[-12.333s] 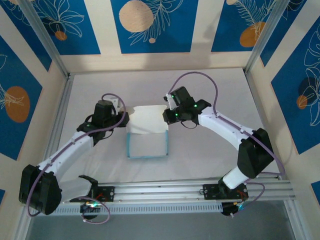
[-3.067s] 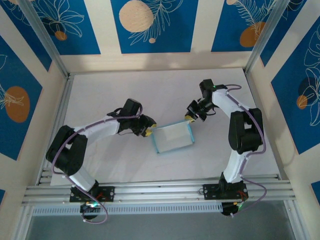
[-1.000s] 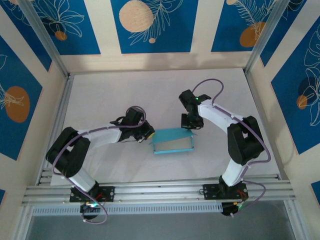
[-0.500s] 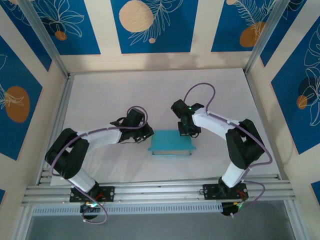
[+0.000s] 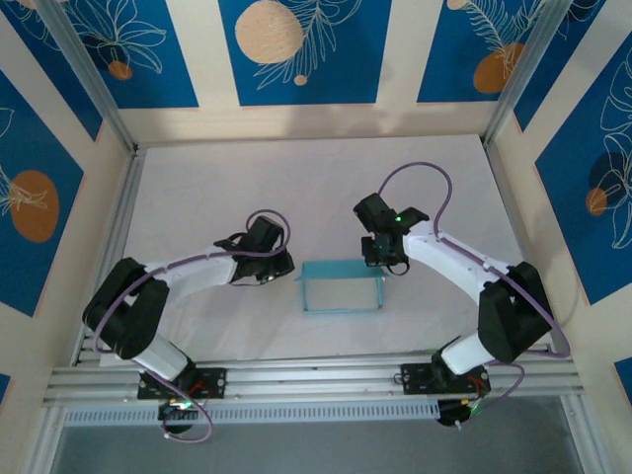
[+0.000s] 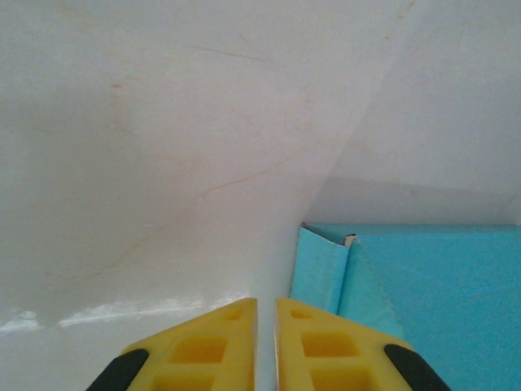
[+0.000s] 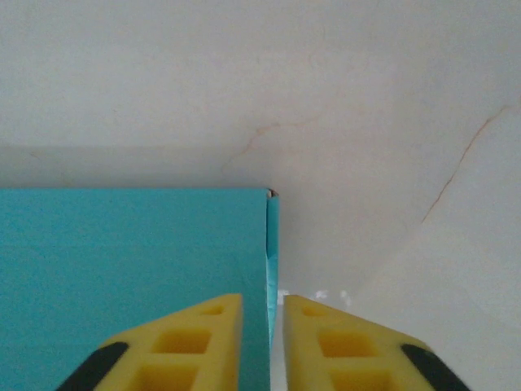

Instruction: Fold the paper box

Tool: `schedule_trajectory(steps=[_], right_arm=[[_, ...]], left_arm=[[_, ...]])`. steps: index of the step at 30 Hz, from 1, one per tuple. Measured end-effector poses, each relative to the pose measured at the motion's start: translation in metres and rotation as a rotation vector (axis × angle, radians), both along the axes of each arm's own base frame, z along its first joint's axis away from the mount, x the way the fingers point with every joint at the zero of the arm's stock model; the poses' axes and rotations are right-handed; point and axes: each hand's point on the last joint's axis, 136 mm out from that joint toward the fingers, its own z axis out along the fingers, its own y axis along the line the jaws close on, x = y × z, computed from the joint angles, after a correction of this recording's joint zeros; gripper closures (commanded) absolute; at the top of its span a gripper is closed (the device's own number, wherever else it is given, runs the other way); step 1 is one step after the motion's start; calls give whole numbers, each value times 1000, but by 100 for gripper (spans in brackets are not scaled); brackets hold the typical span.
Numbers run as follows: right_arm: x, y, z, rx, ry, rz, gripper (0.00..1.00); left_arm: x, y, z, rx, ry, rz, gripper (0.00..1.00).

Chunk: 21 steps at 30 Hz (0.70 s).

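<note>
The paper box [image 5: 342, 289] lies at mid-table as a small rectangle with light-blue walls and a pale inside. My left gripper [image 5: 287, 266] sits low just off its left end. In the left wrist view the yellow fingers [image 6: 203, 342] stand almost together with nothing between them, and the box's blue corner [image 6: 423, 285] is just to their right. My right gripper [image 5: 379, 260] is at the box's far right corner. In the right wrist view its jaws [image 7: 262, 297] stand slightly apart astride the thin blue wall edge [image 7: 272, 244], with a gap beside the card.
The white table [image 5: 197, 197] has room to the left, to the right and behind the box. A metal rail [image 5: 316, 375] with both arm bases runs along the near edge. Patterned blue and cream walls close in the back and the sides.
The box now shows its lid's blue face at the back and its pale inside in front. The right gripper's jaws have parted slightly and it has shifted a little right. The left gripper has come down and moved right.
</note>
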Motion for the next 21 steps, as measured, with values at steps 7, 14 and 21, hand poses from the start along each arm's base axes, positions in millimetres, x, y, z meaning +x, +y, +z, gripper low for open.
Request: schedule_trajectory(steps=[7, 14, 21], right_arm=[[-17, -3, -18, -31, 50, 7, 91], [-33, 3, -44, -165, 105, 75, 94], [-36, 2, -53, -214, 117, 70, 95]], left_arm=[[2, 17, 35, 53, -96, 1, 85], [10, 9, 75, 27, -167, -27, 84], [-19, -25, 50, 37, -84, -158, 83]])
